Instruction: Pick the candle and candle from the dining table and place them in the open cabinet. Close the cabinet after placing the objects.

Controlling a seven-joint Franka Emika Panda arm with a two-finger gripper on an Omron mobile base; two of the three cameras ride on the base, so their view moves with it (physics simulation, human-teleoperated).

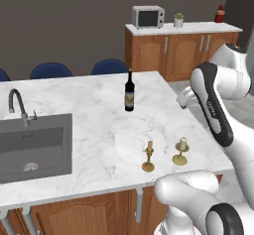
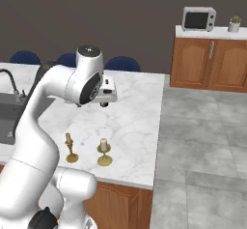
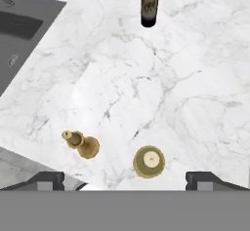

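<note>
The end effector (image 3: 125, 179), jaws wide and empty, hovers above the thick candle (image 3: 149, 161) at lower centre of the hand view, on the worktop (image 3: 185, 93). Descend centred, clear of the thin candle (image 3: 81, 144) to its left.

I can read no text anywhere. The wine bottle (image 1: 129, 92) carries a label, but its marks are too blurred for me to make out.
</note>
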